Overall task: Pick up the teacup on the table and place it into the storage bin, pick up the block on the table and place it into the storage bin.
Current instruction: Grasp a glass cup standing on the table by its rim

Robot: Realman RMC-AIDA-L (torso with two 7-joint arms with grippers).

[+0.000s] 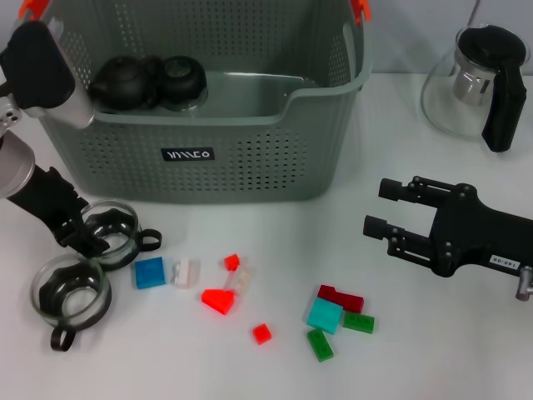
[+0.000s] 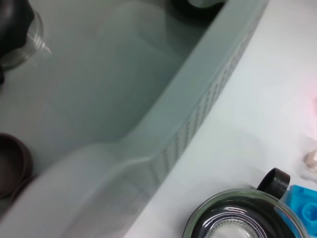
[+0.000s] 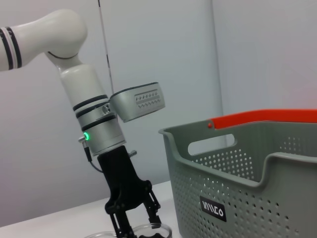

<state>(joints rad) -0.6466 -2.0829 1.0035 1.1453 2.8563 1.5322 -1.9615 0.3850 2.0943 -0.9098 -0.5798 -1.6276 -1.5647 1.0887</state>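
Observation:
The grey perforated storage bin [image 1: 250,167] stands at the back centre and holds several dark pieces of teaware. Two glass teacups stand at the front left: one [image 1: 117,233] close to the bin, another [image 1: 71,292] nearer the table's front. My left gripper [image 1: 82,233] is low at the left rim of the nearer-bin teacup, fingers spread; the right wrist view shows it [image 3: 134,220] the same way. That teacup [image 2: 247,220] also shows in the left wrist view. Loose blocks lie in front of the bin, among them a blue one [image 1: 150,272]. My right gripper [image 1: 383,208] hovers open at the right.
A glass teapot with a black handle [image 1: 479,83] stands at the back right. More blocks: white [image 1: 186,272], a red wedge [image 1: 217,300], small red [image 1: 261,333], cyan [image 1: 324,315], dark red [image 1: 341,297], green [image 1: 320,344]. The bin has orange-tipped handles [image 1: 360,8].

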